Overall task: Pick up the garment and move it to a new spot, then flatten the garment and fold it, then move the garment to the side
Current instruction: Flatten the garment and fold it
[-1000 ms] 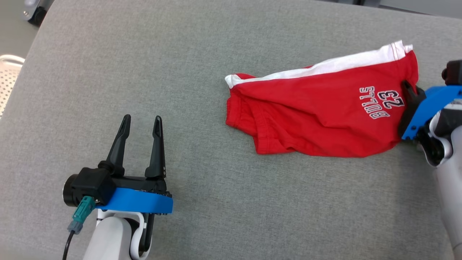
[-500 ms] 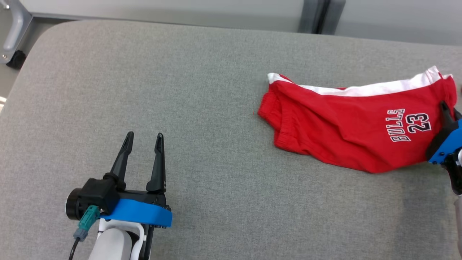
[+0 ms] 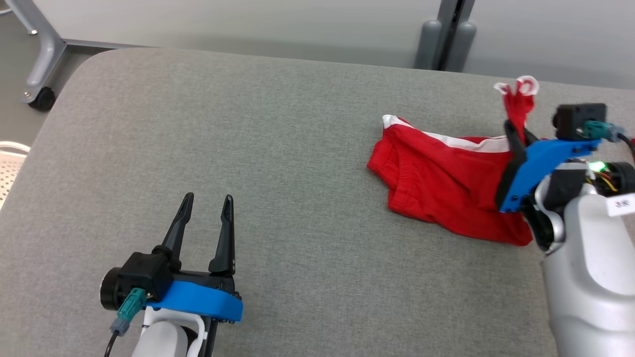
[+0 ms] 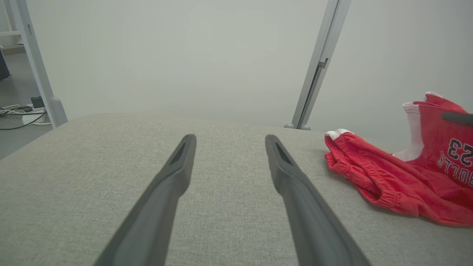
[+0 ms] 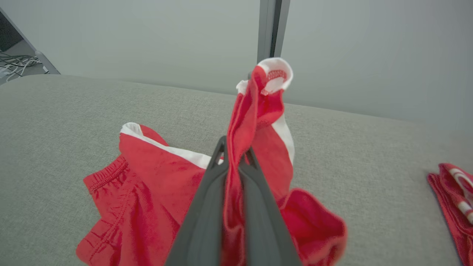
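At the grey cushion's right edge: you are watching the right gripper pinching a bunched corner of the red garment. Its two dark fingers are clamping tight on the cloth, and a red-and-white tuft is sticking up past the tips.
Lie of the cloth: red shorts with a white side stripe and printed lettering are lying partly folded near the right edge, toward the far side. The pinched end is hanging clear of the cushion, and the gathered, elastic-looking end is resting on it.
Idle arm: the left gripper is hovering over the near left part of the cushion, well apart from the shorts. Its fingers are standing wide apart and holding nothing.
Handling: you are dealing, by the look of it, with light, limp knit cloth. Lifted by one corner, it is likely to be sagging, trailing and folding onto itself.
Where to take hold: hems, corners and the gathered band are looking like the surest spots. You are probably needing a second pinch at the resting end to move it aside.
Step in hand: you are most likely seeing the folding. Flattening is done and folding is under way.
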